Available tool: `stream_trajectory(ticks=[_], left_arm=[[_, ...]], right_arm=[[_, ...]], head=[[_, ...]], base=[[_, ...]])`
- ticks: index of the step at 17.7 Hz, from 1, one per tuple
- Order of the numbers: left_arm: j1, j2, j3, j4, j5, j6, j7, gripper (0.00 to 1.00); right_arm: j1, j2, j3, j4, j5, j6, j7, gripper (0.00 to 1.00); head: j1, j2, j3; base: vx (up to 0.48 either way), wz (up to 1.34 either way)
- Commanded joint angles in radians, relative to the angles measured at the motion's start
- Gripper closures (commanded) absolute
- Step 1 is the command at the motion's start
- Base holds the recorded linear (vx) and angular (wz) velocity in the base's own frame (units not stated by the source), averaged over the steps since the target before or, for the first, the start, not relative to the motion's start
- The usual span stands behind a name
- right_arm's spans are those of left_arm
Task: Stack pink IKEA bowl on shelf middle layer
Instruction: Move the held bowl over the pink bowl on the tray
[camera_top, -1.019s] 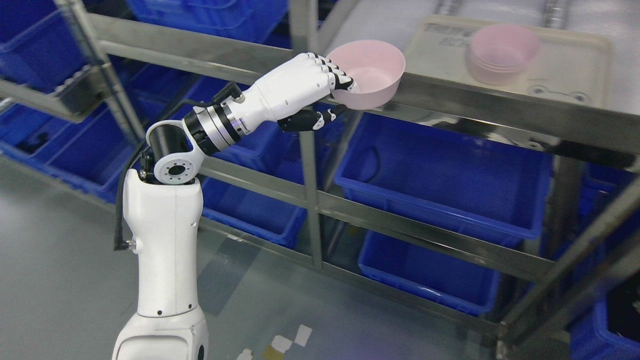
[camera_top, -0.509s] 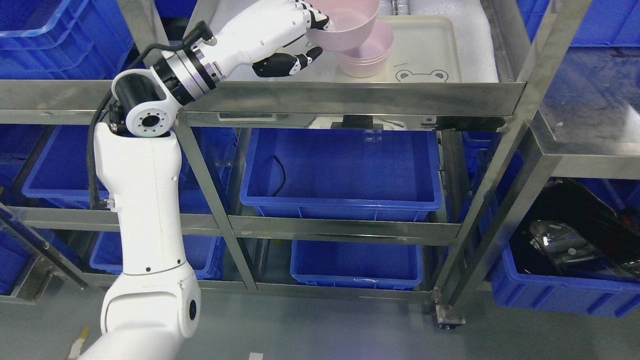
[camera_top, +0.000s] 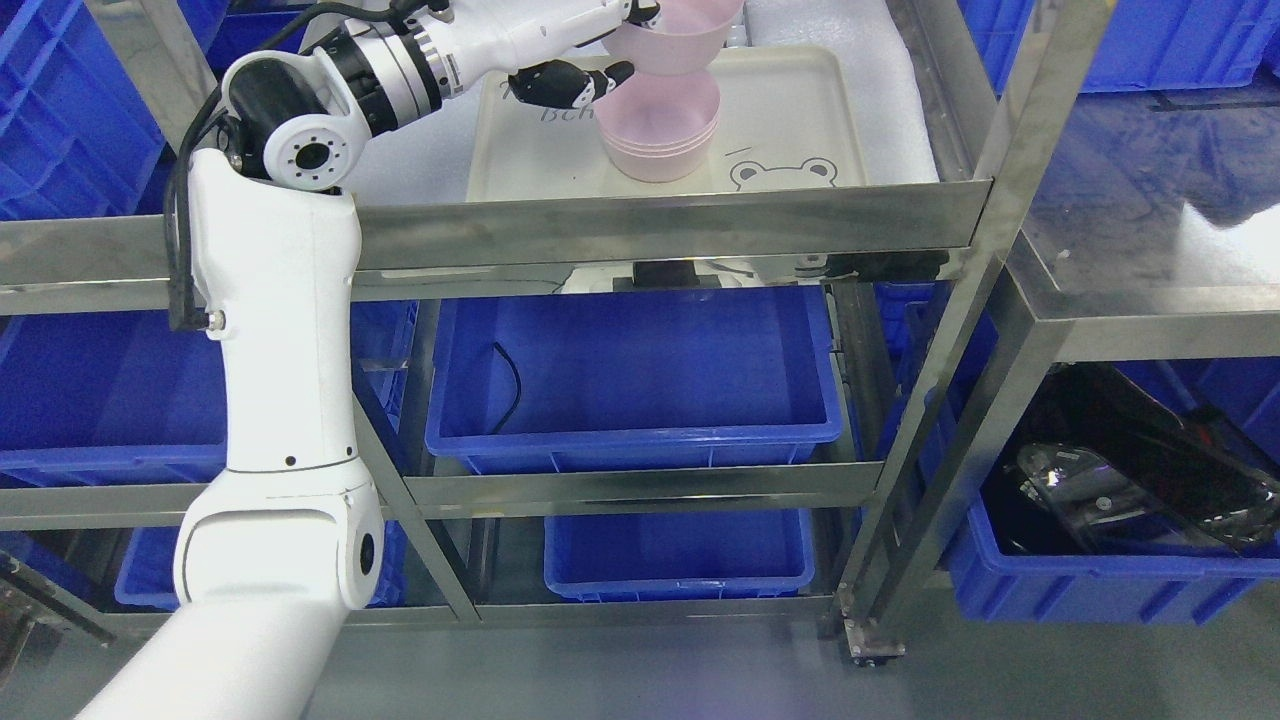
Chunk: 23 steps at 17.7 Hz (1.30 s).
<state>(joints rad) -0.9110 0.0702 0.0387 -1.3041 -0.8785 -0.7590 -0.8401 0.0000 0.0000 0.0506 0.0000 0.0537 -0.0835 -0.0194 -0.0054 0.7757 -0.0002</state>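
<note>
The pink bowl (camera_top: 672, 38) now hangs directly over the stack of pink bowls (camera_top: 658, 135) on the cream tray (camera_top: 800, 120), where half a second ago it sat up and to the left of them; the view has also shifted. By my judgement only lowering and letting go remain. The left hand (camera_top: 590, 50) grasps the bowl at its left rim, fingers over the edge and thumb beneath, reaching in across the steel shelf (camera_top: 660, 215).

Head view, downward onto shelf (camera_top: 660, 215)
</note>
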Motion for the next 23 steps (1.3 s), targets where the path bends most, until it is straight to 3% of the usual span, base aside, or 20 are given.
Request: stream_trajectory(ticks=[1,23], left_arm=[[-0.020,0.026,-0.135,0.123,-0.043,0.041,-0.001,0.98],[-0.002,0.031,-0.122,0.115,-0.059,0.041,-0.036,0.91]], right_arm=[[0.023,-0.018,0.000,-0.017,0.000,0.001,-0.007,0.00],[0.023,-0.018,0.000,-0.017,0.000,0.001,-0.007,0.00]], head=[[0.0000,0.000,0.000],[0.0000,0.000,0.000]], base=[[0.090,-0.09],[0.024,-0.01]])
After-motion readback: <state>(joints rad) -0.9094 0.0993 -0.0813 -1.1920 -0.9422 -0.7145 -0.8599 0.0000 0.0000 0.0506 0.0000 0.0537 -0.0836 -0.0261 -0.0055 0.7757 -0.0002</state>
